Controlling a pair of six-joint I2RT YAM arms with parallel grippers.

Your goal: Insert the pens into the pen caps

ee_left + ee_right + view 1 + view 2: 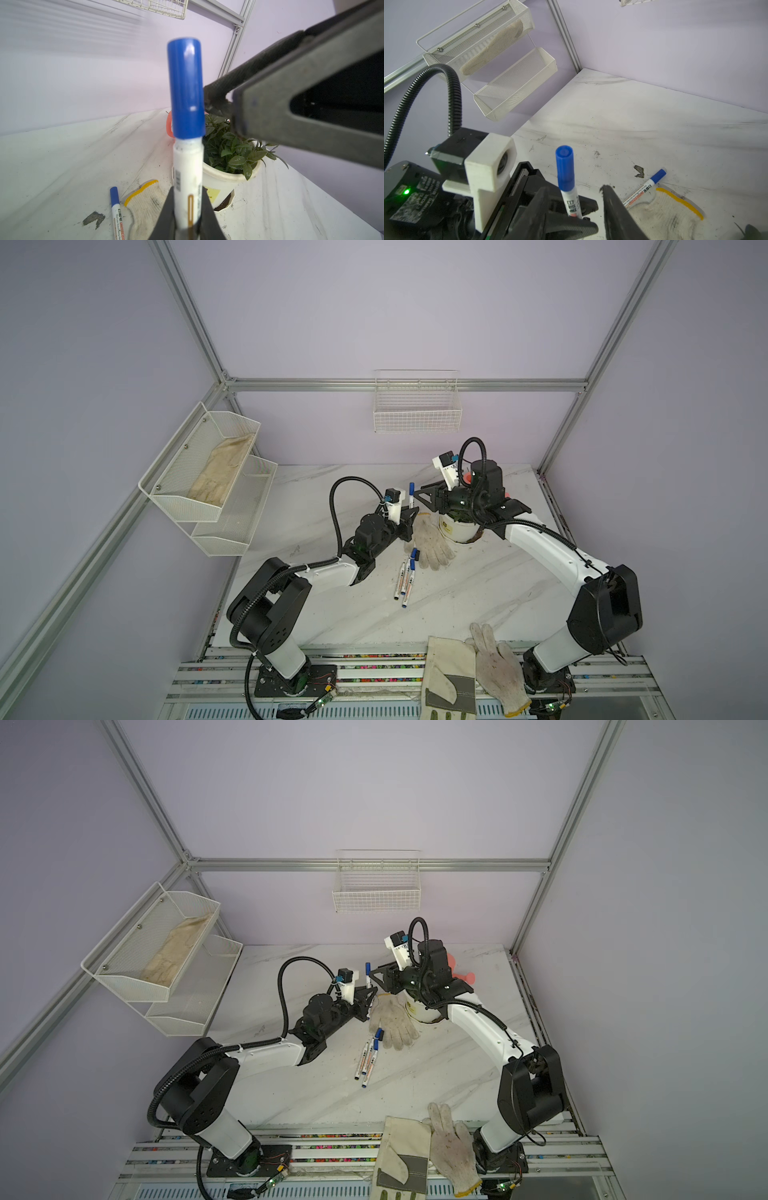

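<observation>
A white pen stands upright above the table's middle in both top views, with a blue pen cap on its upper end. My left gripper is shut on the pen's barrel, below the cap. My right gripper is open just right of the cap, its fingers apart on either side of the pen. Three more pens lie together on the table, two blue caps and a black one at their far ends.
A white knitted glove lies beside the loose pens, next to a potted plant under my right arm. Two more gloves hang over the front edge. A wire basket is on the back wall, a mesh shelf on the left.
</observation>
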